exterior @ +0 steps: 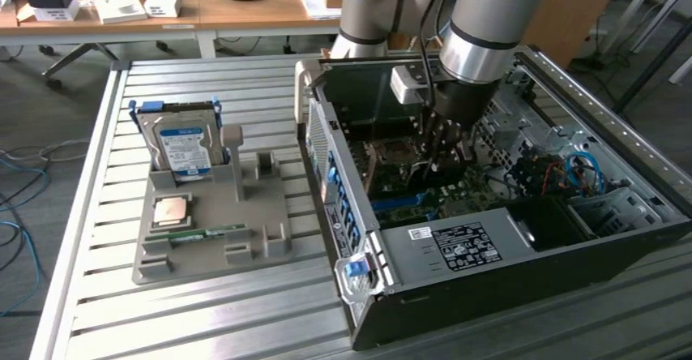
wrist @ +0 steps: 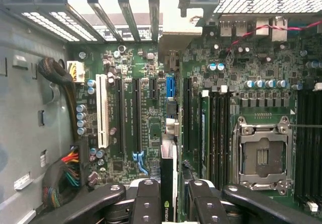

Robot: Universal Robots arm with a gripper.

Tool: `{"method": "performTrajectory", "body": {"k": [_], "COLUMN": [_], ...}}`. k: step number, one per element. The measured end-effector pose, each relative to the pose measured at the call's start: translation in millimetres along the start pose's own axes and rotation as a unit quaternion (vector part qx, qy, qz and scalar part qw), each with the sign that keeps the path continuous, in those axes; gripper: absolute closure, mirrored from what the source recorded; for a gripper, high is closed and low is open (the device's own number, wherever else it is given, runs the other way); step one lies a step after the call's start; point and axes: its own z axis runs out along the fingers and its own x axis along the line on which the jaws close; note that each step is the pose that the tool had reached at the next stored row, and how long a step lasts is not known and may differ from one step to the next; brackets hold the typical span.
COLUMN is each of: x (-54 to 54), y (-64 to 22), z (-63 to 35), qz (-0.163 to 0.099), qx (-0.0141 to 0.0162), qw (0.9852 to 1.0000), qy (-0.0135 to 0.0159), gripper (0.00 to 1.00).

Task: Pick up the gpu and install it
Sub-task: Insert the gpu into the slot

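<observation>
open case [exterior: 357, 295], graphics card in claw [wrist: 171, 188], cable bundle [wrist: 60, 78], memory sticks [wrist: 216, 128] flanking

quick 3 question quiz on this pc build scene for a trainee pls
1. True or false: the hand grips the graphics card above the board inside the computer case.
2. What stands upright in the grey holder? A hard drive, B fan, C keyboard.
3. Fill in: the hard drive's label is ___.
Key: 1 true; 2 A; 3 blue.
</observation>
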Motion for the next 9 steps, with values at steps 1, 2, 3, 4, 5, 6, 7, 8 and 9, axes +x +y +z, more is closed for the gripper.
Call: {"method": "performTrajectory", "body": {"k": [1, 2, 3, 4, 5, 6, 7, 8, 9], "x": [0.0, 0.0, 0.0, 0.4, 1.2, 1.8, 2.0, 2.0, 2.0], "y": [0.1, 0.1, 0.3, 0.5, 0.8, 1.0, 1.2, 1.3, 1.7], "z": [0.0, 0.0, 0.0, 0.0, 0.0, 0.0, 0.0, 0.1, 0.2], "qz": [0.0, 0.0, 0.0, 0.0, 0.0, 0.0, 0.0, 0.0, 0.0], "qx": [0.0, 0.0, 0.0, 0.0, 0.0, 0.0, 0.0, 0.0, 0.0], "qw": [1.0, 1.0, 1.0, 1.0, 1.0, 1.0, 1.0, 1.0, 1.0], "qy": [0.0, 0.0, 0.0, 0.0, 0.0, 0.0, 0.0, 0.0, 0.0], "gripper": [0.74, 0.74, 0.74, 0.74, 0.74, 0.74, 0.74, 0.74, 0.74]}}
